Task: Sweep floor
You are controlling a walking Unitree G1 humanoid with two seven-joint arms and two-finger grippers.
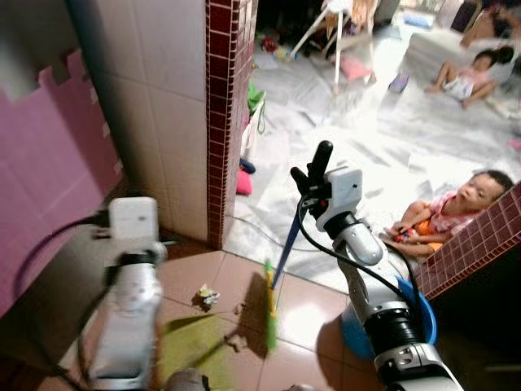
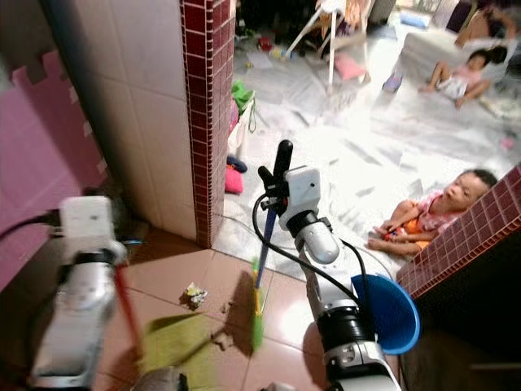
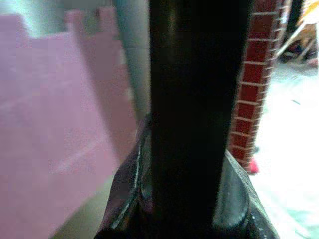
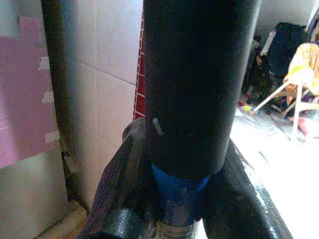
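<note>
Your right gripper [image 1: 316, 167], at centre frame, is clamped on the blue handle of the broom [image 1: 282, 259]; in the right wrist view the fingers [image 4: 199, 84] wrap the blue shaft. The shaft slants down to a narrow green brush head [image 1: 269, 314] resting on the tiles at lower centre.

Your left gripper [image 1: 132, 218], at left, appears closed on a thin red handle [image 2: 127, 309] that runs down to the green dustpan [image 2: 175, 342], blurred, at the bottom of the frame; the handle's top end fills the left wrist view, dark and out of focus.

By my reading the sweep is midway: crumpled paper [image 1: 206, 296] and brown scraps [image 1: 238, 340] lie loose on the glossy terracotta floor [image 1: 305, 314] just beside brush and pan, not yet collected.

Beyond stand a maroon brick-tiled pillar [image 1: 221, 114], pink foam matting [image 1: 49, 171] and a round blue plastic basin [image 2: 389, 314]. Two children [image 1: 444, 216] sit on the pale marbled floor at right.
</note>
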